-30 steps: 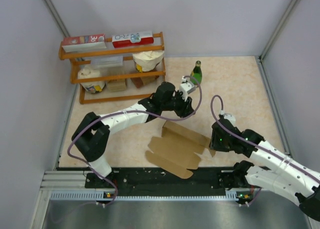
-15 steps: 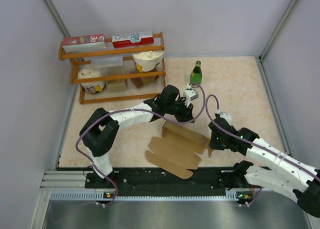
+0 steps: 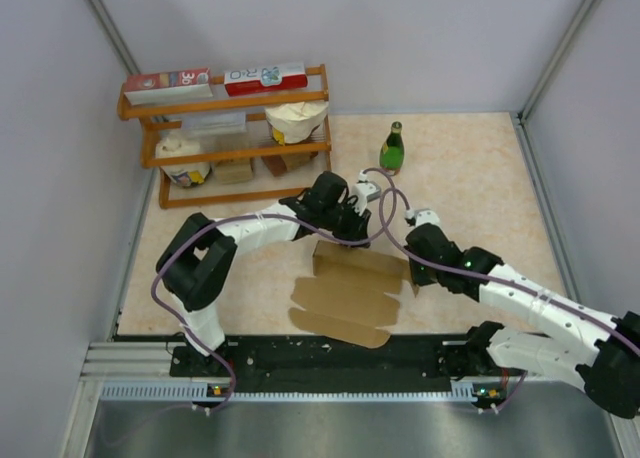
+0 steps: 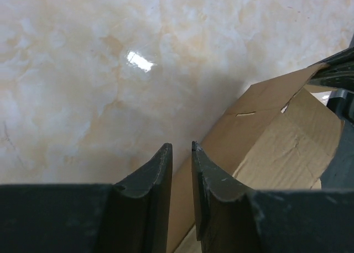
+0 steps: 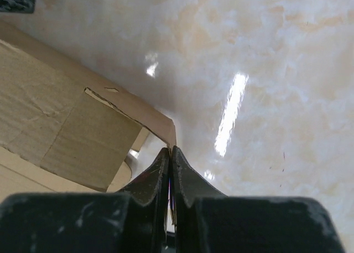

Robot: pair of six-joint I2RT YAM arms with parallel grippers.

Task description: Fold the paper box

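At centre of the top view, on the glossy, marbled beige table (image 3: 470, 168), the R gripper (image 5: 171, 149) has its black fingers pressed tight together, pinching the pointed corner of a flap at the right end of the paper box (image 3: 345, 293). The L gripper (image 4: 181, 147) sits at the box's upper edge w/ its curved black fingers only a thin slit apart. A cardboard edge runs down into that slit, but can't tell if the pads actually touch it. The box is plain brown corrugated board, matte and a bit creased. It's partly opened out: scalloped flaps lie flat toward the bottom of the frame, and the back panel is raised as a low wall w/ a small cut slit in it. The L arm, white links and black joints, comes from the lower left, elbow folded, w/ the forearm stretched right to frame centre and a purple cable (image 3: 385, 213) looping over the wrist. The R arm comes in from the lower right, angled up-left, wrist tipped down at the box's end. In the upper left stands a wooden rack (image 3: 230, 103), w/ a green bottle (image 3: 392, 148) just right of it.
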